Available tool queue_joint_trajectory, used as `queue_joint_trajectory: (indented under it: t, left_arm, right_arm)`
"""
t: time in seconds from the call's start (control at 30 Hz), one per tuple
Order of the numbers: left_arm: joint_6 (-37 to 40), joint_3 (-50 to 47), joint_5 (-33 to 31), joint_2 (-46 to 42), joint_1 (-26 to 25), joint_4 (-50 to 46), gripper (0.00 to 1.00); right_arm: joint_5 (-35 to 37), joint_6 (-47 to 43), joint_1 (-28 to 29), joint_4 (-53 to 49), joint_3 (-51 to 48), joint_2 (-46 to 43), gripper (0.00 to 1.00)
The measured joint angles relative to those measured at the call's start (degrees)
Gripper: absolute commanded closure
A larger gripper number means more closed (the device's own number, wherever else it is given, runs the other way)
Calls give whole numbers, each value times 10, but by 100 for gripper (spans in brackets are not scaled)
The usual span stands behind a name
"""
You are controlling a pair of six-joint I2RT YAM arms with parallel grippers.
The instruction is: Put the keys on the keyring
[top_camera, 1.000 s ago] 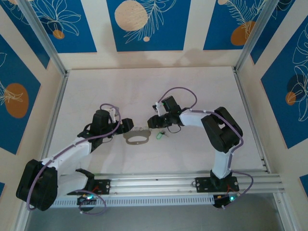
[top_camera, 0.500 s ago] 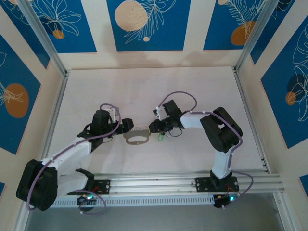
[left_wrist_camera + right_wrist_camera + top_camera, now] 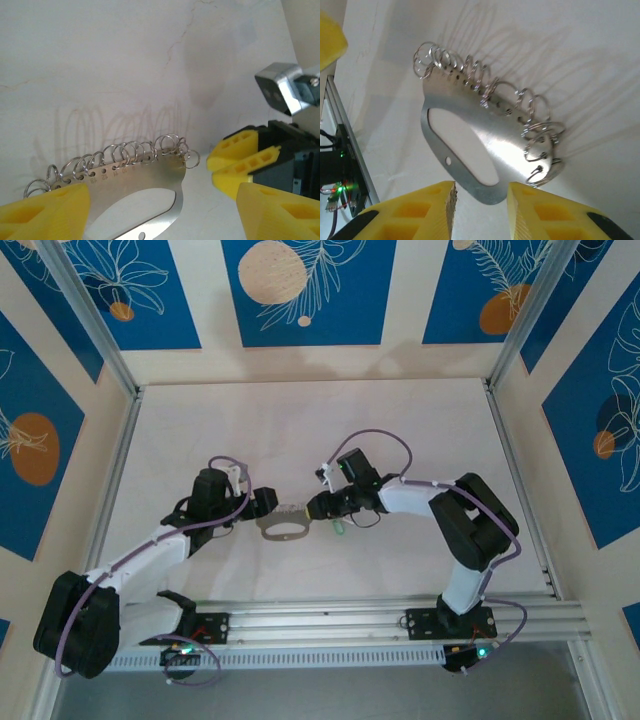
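Looks barely begun: keys loose on the table just right of the keyring, none of its wire loops visibly threaded, so pickup and threading judged all left to do. Spread wide and empty about the keyring's left end, left gripper; narrowed to a slim gap just off its right end with nothing clamped, right gripper. No brand to read, only tiny stamped numbers beside the holes, too small to make out.
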Motion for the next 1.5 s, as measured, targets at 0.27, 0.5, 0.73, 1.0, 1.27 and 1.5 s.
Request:
queue_joint_trajectory:
  t: [0.27, 0.5, 0.73, 1.0, 1.27, 1.5]
  left_arm:
    - [2, 0, 0, 0, 0, -2, 23]
    - [2, 0, 0, 3, 0, -1, 22]
    - [2, 0, 0, 14, 0, 3, 22]
    - [1, 0, 0, 16, 0, 6, 22]
    - [1, 0, 0, 16, 0, 13, 22]
    - [1, 0, 1, 16, 0, 14, 22]
  right_arm:
    - [3, -2, -28, -7, 60, 52, 65]
    - [-8, -2, -27, -7, 67, 82, 66]
    - [-23, -2, -19, -4, 58, 82, 69]
    - [-29, -2, -9, -6, 28, 70, 69]
    - [-17, -8, 2, -12, 12, 37, 66]
    - [19, -18, 8, -28, 12, 36, 66]
